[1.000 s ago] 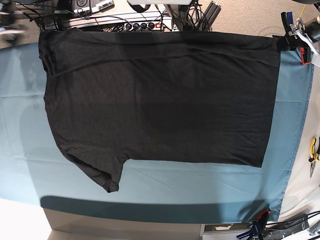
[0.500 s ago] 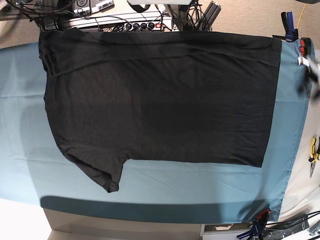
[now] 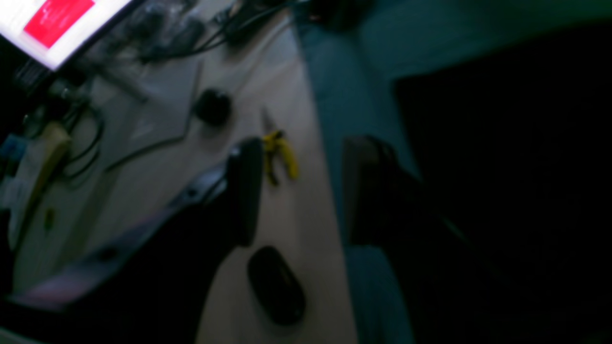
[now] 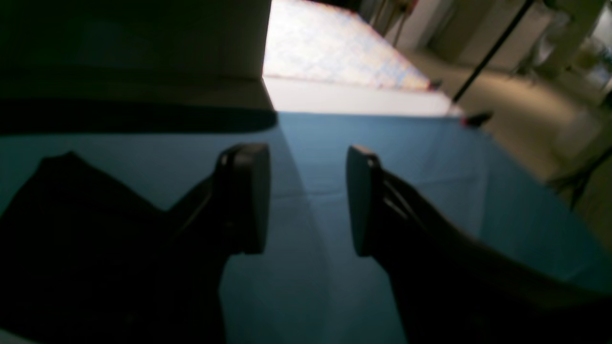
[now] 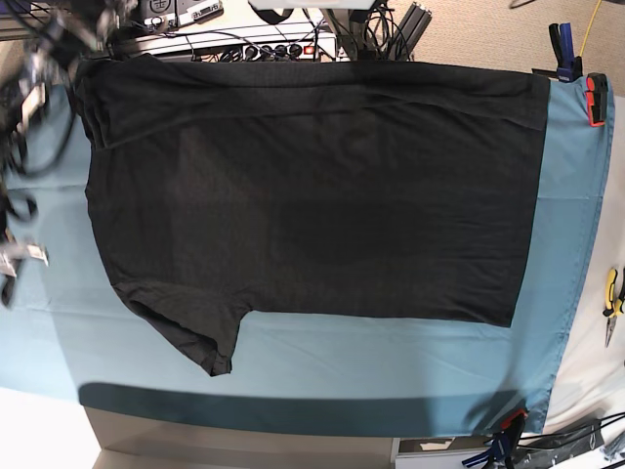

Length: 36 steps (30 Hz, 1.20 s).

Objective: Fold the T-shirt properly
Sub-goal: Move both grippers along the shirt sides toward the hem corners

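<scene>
One T-shirt [image 5: 312, 195] lies partly folded on the teal cloth [image 5: 391, 362] covering the table, and two grippers are in play, neither touching it. The right gripper [image 4: 306, 198] hangs over bare cloth with its jaws apart and empty, the shirt's dark edge off to its left. The left gripper [image 3: 299, 191], blurred and dim, seems likewise parted and empty above the cloth's edge, one yellow pliers [image 3: 281, 155] beyond it and the shirt to its right.

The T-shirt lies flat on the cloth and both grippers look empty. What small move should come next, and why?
Probably lower the right gripper toward the sleeve. The T-shirt is flat on the teal cloth, its far side already folded in and its near side still unfolded. The right gripper is open above bare cloth with dark fabric just beside it, so that edge seems the nearest one to grasp. The left gripper is also open and holds nothing.
</scene>
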{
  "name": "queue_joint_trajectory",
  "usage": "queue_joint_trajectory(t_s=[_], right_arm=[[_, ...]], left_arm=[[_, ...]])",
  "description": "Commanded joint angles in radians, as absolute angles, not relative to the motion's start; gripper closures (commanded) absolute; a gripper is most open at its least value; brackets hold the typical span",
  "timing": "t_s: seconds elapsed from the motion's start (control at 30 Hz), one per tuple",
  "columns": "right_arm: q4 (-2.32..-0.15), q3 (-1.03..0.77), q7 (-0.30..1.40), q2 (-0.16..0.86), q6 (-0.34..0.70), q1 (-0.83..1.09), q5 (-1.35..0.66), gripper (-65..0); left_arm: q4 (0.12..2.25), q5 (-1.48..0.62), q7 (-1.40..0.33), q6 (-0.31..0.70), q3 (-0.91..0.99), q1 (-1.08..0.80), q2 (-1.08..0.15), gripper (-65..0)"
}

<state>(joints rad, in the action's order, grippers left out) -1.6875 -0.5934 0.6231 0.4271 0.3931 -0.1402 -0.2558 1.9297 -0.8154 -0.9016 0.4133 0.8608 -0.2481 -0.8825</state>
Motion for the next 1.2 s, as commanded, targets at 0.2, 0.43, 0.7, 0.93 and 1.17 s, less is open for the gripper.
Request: queue_joint_trajectory(t_s=[0.2, 0.43, 0.7, 0.93, 1.17], right_arm=[[-1.217, -0.575, 0.565, 0.451, 0.388, -0.439, -0.289, -26.4], [-0.863, -0.520, 0.510, 0.440, 0.453, -0.666, -0.285, -26.4], [-0.529, -0.374, 0.550, 0.392, 0.424, -0.869, -0.281, -26.4], [-0.483, -0.375, 0.634, 0.393, 0.426, -0.926, -0.306, -26.4], [-0.483, -0.374, 0.593, 0.392, 0.431, -0.820, -0.247, -26.4]], left_arm=[[1.763, -0.838, -0.872, 0.408, 0.800, -0.086, -0.954, -28.3], [1.569, -0.796, -0.868, 0.418, 0.411, 0.173, -0.916, -28.3], [1.307, -0.764, -0.902, 0.419, 0.159, 0.445, -0.745, -28.3], [1.285, -0.771, -0.926, 0.445, 0.153, 0.471, -0.700, -28.3], [1.285, -0.789, -0.928, 0.445, 0.153, 0.472, -0.720, -28.3]])
